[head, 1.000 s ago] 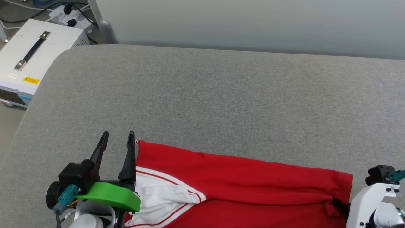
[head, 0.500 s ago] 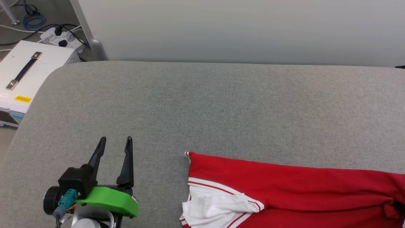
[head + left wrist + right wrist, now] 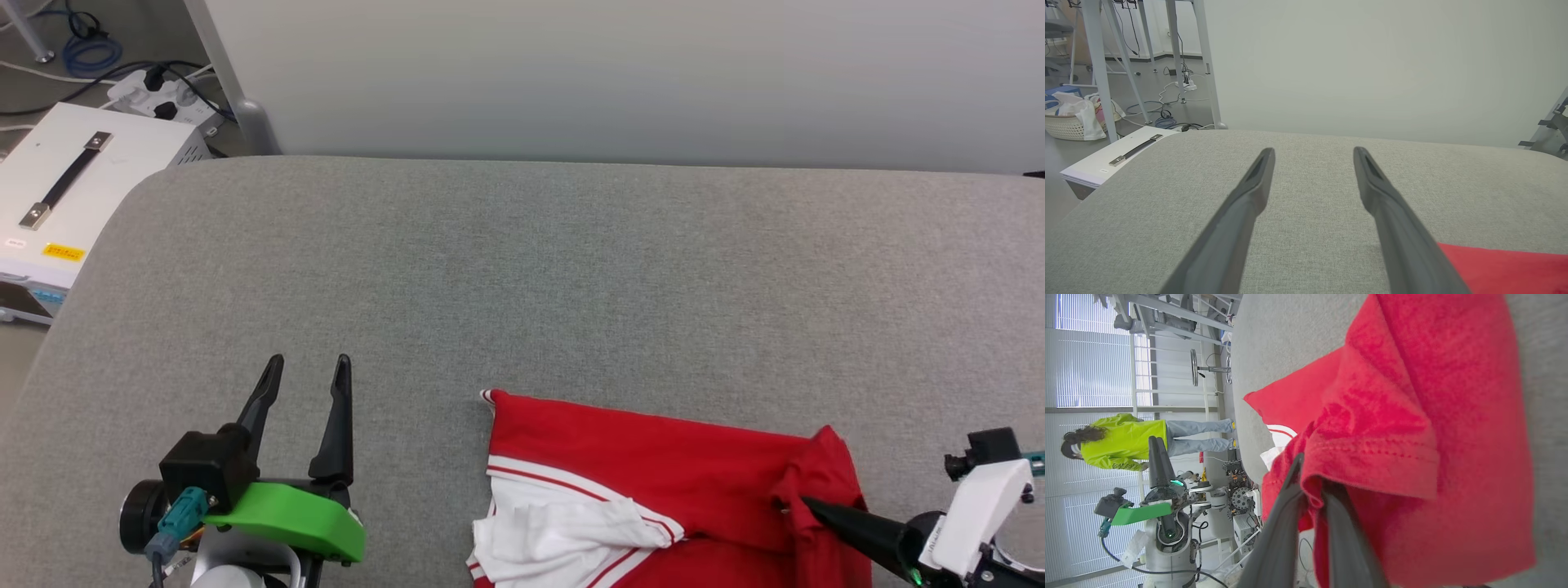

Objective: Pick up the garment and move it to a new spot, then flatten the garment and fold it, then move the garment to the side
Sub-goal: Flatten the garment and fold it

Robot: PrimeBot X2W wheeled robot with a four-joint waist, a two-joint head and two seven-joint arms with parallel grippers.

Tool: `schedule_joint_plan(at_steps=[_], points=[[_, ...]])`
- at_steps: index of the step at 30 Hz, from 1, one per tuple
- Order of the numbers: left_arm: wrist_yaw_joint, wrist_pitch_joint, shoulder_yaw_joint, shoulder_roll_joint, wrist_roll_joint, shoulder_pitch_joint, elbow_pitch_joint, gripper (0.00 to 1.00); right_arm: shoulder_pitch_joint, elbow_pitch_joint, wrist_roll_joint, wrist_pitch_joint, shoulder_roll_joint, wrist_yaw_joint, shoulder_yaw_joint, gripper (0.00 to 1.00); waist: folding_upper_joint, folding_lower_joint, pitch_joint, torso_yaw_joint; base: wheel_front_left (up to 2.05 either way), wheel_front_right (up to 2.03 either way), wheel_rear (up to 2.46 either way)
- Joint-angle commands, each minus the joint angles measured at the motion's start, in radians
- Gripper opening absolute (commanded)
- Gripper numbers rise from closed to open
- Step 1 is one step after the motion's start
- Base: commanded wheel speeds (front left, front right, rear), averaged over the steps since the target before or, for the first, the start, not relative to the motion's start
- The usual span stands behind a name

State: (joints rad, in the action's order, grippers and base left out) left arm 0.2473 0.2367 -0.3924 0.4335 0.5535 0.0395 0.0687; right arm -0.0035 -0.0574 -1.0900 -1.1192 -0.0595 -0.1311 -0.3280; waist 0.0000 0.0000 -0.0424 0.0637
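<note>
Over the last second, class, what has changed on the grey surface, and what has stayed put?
The right gripper, shut on the right end of the garment, dragged it rightward, away from the left gripper, then drew that end back leftward, bunching it. The left gripper stayed open and empty.

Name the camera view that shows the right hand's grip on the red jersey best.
The right wrist view: up close, the right hand is shut on a bunched hem of the jersey. The head view shows its dark tip tucked into the jersey's raised right end; the left wrist view shows a red corner.
</note>
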Motion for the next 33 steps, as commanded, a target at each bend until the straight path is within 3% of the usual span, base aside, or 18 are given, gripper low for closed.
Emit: schedule_joint_plan(at_steps=[1, 11, 21, 24, 25, 26, 33], points=[[0.002, -0.001, -0.003, 0.000, -0.010, 0.006, 0.001, 1.00, -0.020, 0.005, -0.036, -0.005, 0.007, 0.000, 0.024, 0.00, 0.0000, 0.0000, -0.012, 0.010, 0.00, 0.00, 0.00], [-0.017, 0.001, -0.023, -0.022, -0.009, 0.054, -0.012, 1.00, -0.073, -0.041, -0.259, 0.138, 0.009, 0.000, 0.337, 0.00, 0.0000, 0.0000, -0.068, 0.065, 0.00, 0.00, 0.00], [-0.040, 0.014, -0.026, -0.052, -0.013, 0.102, -0.041, 1.00, -0.165, -0.129, -0.225, 0.308, 0.009, 0.000, 0.573, 0.00, 0.0000, 0.0000, -0.140, 0.102, 0.00, 0.00, 0.00], [-0.047, 0.017, -0.025, -0.060, -0.016, 0.109, -0.052, 1.00, -0.173, -0.155, -0.209, 0.332, 0.009, 0.000, 0.607, 0.43, 0.0000, 0.0000, -0.149, 0.105, 0.00, 0.00, 0.00], [-0.049, 0.018, -0.024, -0.062, -0.017, 0.111, -0.056, 1.00, -0.176, -0.159, -0.206, 0.340, 0.009, 0.000, 0.617, 0.65, 0.0000, 0.0000, -0.152, 0.105, 0.00, 0.00, 0.00], [-0.051, 0.019, -0.022, -0.064, -0.018, 0.113, -0.059, 1.00, -0.178, -0.162, -0.207, 0.349, 0.009, 0.000, 0.625, 1.00, 0.0000, 0.0000, -0.153, 0.104, 0.00, 0.00, 0.00], [-0.060, 0.022, -0.013, -0.066, -0.024, 0.114, -0.077, 1.00, -0.193, -0.095, -0.183, 0.415, -0.008, 0.000, 0.684, 1.00, 0.0000, 0.0000, -0.141, 0.086, 0.00, 0.00, 0.00]])
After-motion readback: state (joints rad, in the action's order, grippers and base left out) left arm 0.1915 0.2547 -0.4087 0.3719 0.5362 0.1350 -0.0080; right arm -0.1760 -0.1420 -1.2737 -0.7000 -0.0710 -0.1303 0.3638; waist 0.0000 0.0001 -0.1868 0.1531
